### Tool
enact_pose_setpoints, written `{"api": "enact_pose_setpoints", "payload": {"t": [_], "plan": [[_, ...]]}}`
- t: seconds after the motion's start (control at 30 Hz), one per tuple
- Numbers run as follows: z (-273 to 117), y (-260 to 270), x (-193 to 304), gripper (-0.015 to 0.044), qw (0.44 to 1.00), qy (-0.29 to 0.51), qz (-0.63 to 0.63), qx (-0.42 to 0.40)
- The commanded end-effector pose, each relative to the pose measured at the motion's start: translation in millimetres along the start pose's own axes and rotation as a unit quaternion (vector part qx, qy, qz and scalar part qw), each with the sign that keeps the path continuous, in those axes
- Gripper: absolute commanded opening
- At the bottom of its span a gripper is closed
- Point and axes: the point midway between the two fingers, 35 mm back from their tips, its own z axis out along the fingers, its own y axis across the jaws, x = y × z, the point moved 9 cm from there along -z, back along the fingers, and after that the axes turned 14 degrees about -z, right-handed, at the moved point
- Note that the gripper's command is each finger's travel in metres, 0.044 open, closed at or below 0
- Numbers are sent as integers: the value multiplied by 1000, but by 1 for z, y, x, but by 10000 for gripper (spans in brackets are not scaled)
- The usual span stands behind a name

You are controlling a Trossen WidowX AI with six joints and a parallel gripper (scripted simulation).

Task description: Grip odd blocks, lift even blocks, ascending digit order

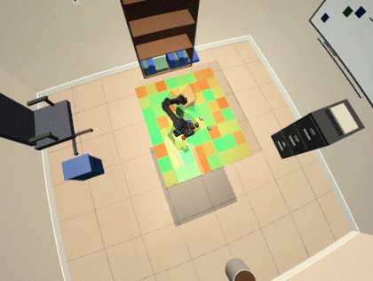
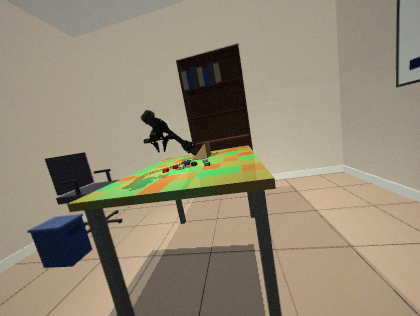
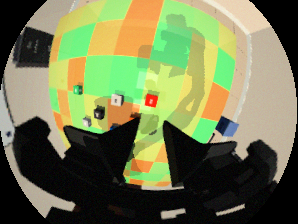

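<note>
Hovering above the smooth, patchwork-coloured worktop (image 1: pixel 231 144) (image 2: pixel 225 182) (image 3: pixel 105 70), with angular black jaws (image 1: pixel 190 130) (image 2: pixel 161 151) parted and released. Below, resting flat: a red cube (image 1: pixel 183 138) (image 2: pixel 165 170) (image 3: pixel 151 101); farther off, a black cube (image 1: pixel 196 125) (image 2: pixel 194 164) (image 3: pixel 99 113), then a green cube (image 1: pixel 209 128) (image 2: pixel 207 163) (image 3: pixel 77 90), crisp-edged.

The tabletop (image 1: pixel 228 145) (image 2: pixel 220 176) (image 3: pixel 107 70) is checkered green, orange and yellow.
</note>
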Motion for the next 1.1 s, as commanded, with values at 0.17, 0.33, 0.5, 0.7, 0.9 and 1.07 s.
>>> {"api": "enact_pose_setpoints", "payload": {"t": [0.17,0.33,0.5,0.7,0.9,1.07], "plan": [[1,2,-1,120,1000,9,4,-5],[0,91,-21,120,999,15,51,-13],[0,97,-21,120,998,16,54,-13],[20,97,-23,199,998,16,54,-14],[80,99,-19,356,998,16,54,-12],[83,99,-19,400,998,16,54,-12]]}}
